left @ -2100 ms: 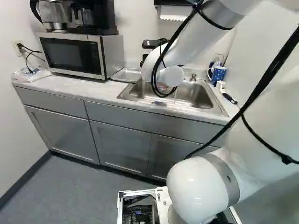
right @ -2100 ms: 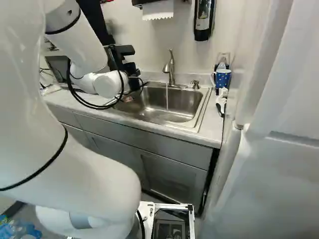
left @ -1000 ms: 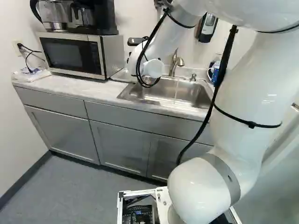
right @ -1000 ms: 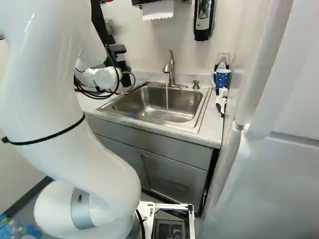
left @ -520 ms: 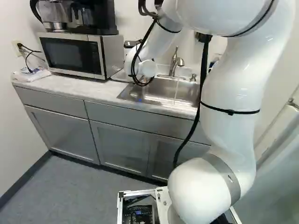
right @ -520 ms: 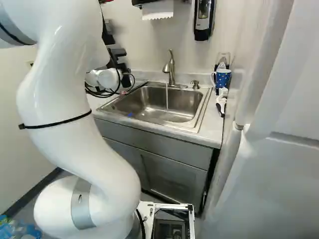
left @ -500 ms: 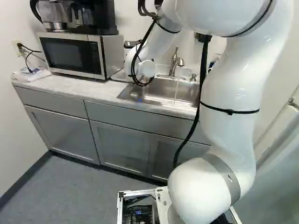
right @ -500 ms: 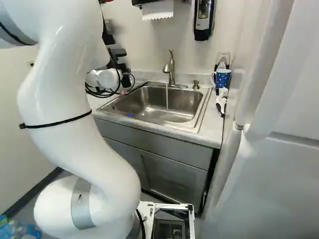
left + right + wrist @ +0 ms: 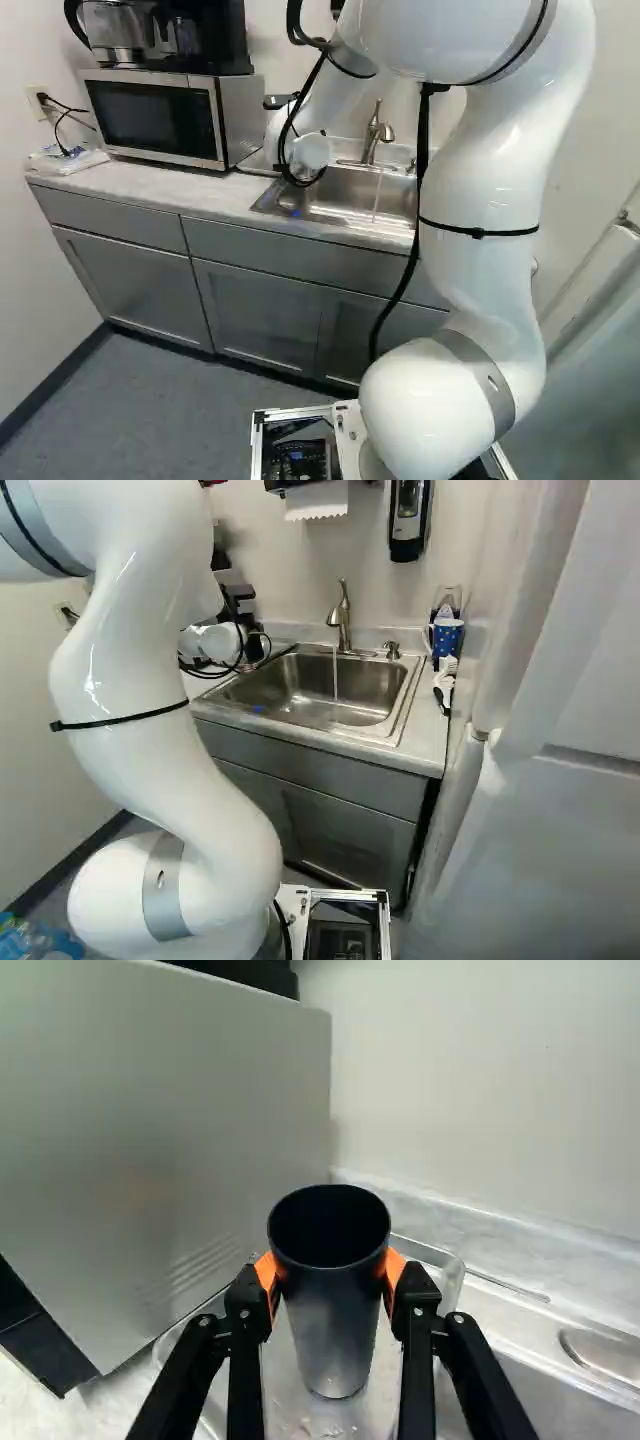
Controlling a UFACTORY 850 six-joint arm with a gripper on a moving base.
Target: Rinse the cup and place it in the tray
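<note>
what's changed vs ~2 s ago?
The arm has swung from over the sink toward the microwave. Gripper now has the dark cup over the tray; no earlier wrist view, so can't tell if the grip changed. Unchanged: base, microwave, blue mug, running faucet.

Okay so we've got a near-black tumbler (image 9: 335,1330), bright orange finger pads (image 9: 396,1266), a blue mug (image 9: 448,638) with pale dots, grey cabinets (image 9: 255,312) and a whitish, grey-mottled countertop (image 9: 150,186).
</note>
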